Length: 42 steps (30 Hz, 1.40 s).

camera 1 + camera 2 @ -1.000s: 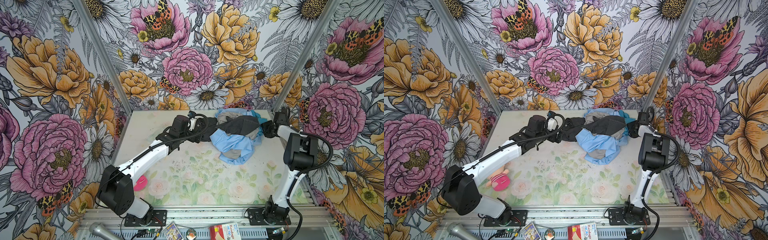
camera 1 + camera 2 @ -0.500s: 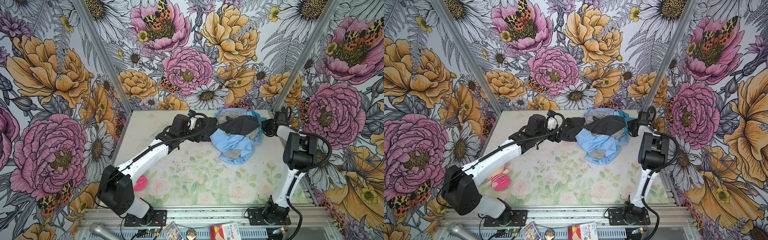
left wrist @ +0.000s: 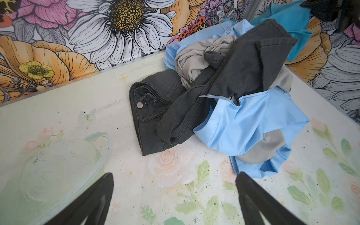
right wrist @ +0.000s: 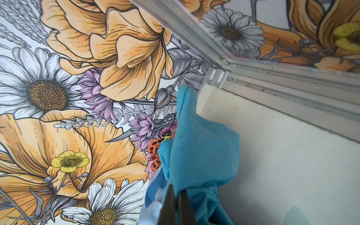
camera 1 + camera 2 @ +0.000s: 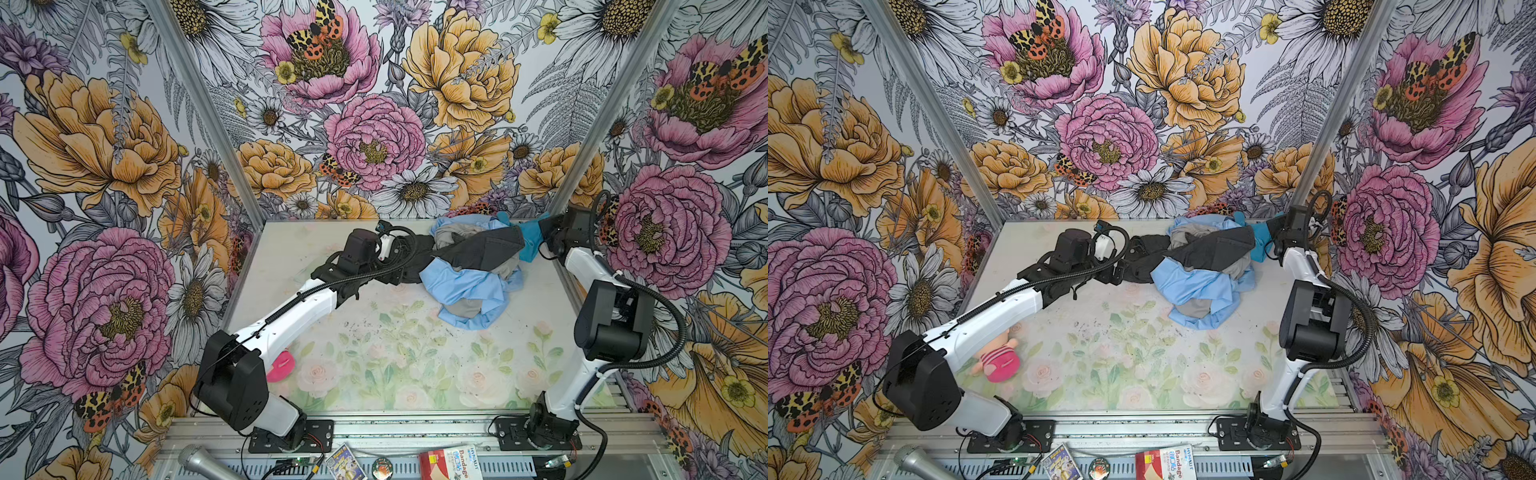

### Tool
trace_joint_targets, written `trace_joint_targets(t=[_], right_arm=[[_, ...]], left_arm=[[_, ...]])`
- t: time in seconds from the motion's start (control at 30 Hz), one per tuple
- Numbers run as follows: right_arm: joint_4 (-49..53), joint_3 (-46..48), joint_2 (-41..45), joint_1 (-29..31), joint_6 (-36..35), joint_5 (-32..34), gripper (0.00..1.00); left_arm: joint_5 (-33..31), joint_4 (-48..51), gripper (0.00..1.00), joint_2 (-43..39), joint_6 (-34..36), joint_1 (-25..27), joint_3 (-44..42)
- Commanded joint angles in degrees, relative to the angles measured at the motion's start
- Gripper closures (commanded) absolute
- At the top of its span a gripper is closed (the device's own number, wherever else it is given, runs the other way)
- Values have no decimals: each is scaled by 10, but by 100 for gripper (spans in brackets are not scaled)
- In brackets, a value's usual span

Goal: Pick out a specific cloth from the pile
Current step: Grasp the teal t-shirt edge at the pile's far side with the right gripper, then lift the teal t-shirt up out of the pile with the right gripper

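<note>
Currently the right gripper is clamped on the turquoise cloth at the far right edge of the pile. From that grip the cloth runs left, under the dark grey garment. Left gripper: jaws apart, empty, near the pile's opposite side.

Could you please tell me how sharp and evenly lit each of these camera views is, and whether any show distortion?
Both top views: even, soft light, sharp overall, walls splayed by the wide lens. Left wrist view: crisp on the heap of grey and sky-blue garments, faint shadows, edges bowed. Right wrist view: the turquoise-blue fabric garment sits very close and slightly soft; the right end effector is dark.
</note>
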<state>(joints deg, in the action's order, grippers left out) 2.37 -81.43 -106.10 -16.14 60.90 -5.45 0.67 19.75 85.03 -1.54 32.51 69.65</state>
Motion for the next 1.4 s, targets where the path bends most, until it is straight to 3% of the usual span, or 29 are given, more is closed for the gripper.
trace_joint_targets(t=[0.0,0.53,1.0,1.37], right_arm=[[-31,-18,28,5,-43,31,100],[-25,-136,63,19,-153,47,100],[-10,-237,79,86,-240,33,100],[30,-354,77,134,-251,-4,100]], left_arm=[[9,2,1,-2,-4,5,5],[-2,2,1,-9,-11,5,-10],[-6,1,1,-4,-17,-2,-17],[-13,-9,1,-9,-28,-11,-24]])
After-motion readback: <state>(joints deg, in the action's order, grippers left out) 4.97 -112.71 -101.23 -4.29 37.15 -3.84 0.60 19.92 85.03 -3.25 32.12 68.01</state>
